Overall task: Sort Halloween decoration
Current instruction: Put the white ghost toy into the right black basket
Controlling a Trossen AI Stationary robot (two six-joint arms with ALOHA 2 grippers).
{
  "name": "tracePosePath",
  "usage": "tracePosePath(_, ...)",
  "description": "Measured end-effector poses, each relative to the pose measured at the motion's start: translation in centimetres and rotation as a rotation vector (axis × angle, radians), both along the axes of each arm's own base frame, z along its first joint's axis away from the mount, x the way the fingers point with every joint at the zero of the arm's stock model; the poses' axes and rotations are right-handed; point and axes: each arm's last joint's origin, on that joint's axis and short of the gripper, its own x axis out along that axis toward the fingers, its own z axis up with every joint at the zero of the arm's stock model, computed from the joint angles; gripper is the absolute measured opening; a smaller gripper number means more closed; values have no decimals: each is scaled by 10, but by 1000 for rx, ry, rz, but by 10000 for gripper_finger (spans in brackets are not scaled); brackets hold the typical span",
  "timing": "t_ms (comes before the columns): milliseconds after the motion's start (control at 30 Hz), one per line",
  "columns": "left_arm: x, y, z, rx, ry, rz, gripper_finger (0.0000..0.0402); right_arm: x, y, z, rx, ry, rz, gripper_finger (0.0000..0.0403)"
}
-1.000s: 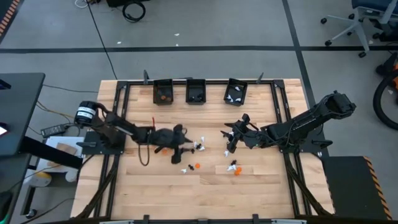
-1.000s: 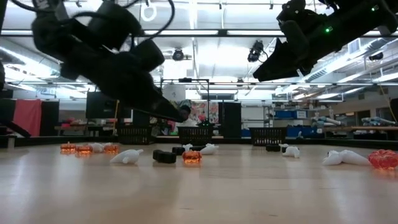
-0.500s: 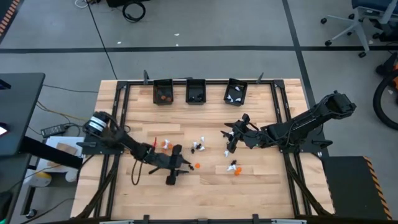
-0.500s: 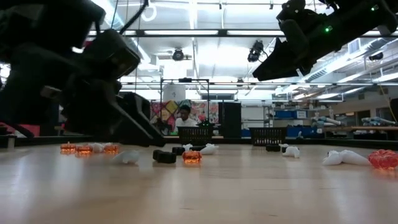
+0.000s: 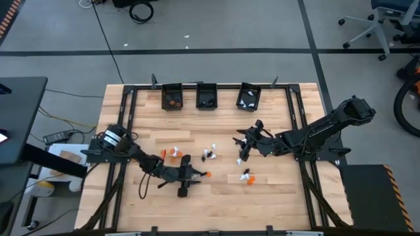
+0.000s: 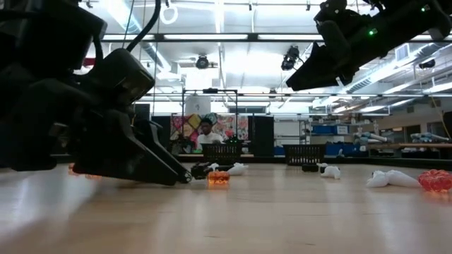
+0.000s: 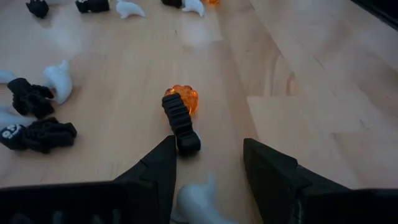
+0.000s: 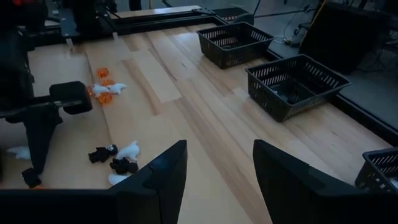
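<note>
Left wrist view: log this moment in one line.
left end effector: open, low over table | ahead: small black ridged plastic trinket touching translucent orange pumpkin trinket | right end effector: open, raised

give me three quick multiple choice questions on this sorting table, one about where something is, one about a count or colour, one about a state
1. Where do the bins stand?
A. Along the table's far edge
B. At the table's middle
C. On the floor

2. How many bins are there?
A. Two
B. Three
C. Five

3. How does the left tool stand?
A. Shut on a ghost
B. Open, low over the table
C. Inside a bin

Answers:
1. A: the high view shows the left bin, the middle bin and the right bin in a row at the far edge of the table.
2. B: three black bins show there.
3. B: the left tool has its fingers apart, with an orange pumpkin and a black trinket ahead of it. The right tool waits at the table's right of centre.
</note>
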Motion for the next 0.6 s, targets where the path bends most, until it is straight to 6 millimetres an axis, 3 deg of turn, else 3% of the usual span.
tracePosePath(600, -6, -2, -6, 40, 50, 73, 71, 0, 0, 0, 2, 1, 5, 189)
